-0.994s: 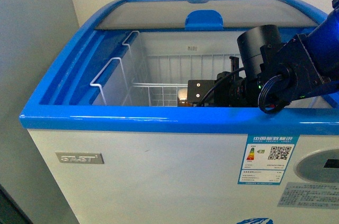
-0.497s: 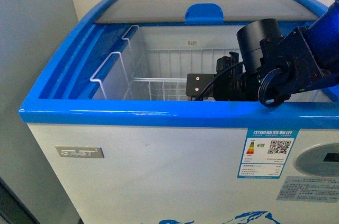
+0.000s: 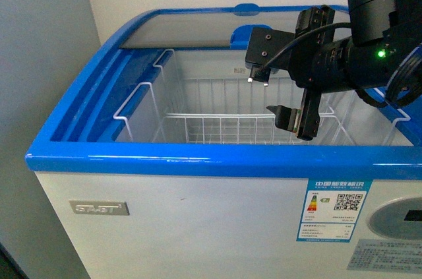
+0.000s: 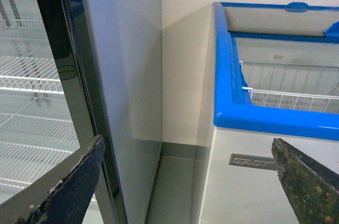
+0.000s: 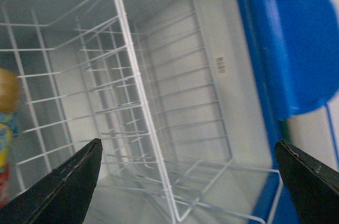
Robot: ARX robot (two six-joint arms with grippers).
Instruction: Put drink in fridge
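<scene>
The fridge [image 3: 198, 150] is a white chest cooler with a blue rim, and its near side is uncovered. My right gripper [image 3: 280, 91] hangs open above the opening, with nothing between its fingers. In the right wrist view the same gripper [image 5: 188, 144] looks down into white wire baskets [image 5: 132, 91]. The drink [image 5: 6, 123], a bottle with a yellowish top and a colourful label, shows at the picture's edge behind basket wires. In the front view the drink is hidden. My left gripper [image 4: 188, 140] is open and empty, low in front of the fridge's corner [image 4: 265, 121].
The curved glass lid [image 3: 191, 28] with its blue handle [image 5: 294, 49] covers the fridge's far side. A tall grey cabinet with a glass door [image 4: 32, 102] stands beside the fridge, with a narrow strip of floor [image 4: 175, 192] between them. A wall is behind.
My right gripper has risen from inside the fridge, below the rim, to above the opening. It is open and holds nothing.
</scene>
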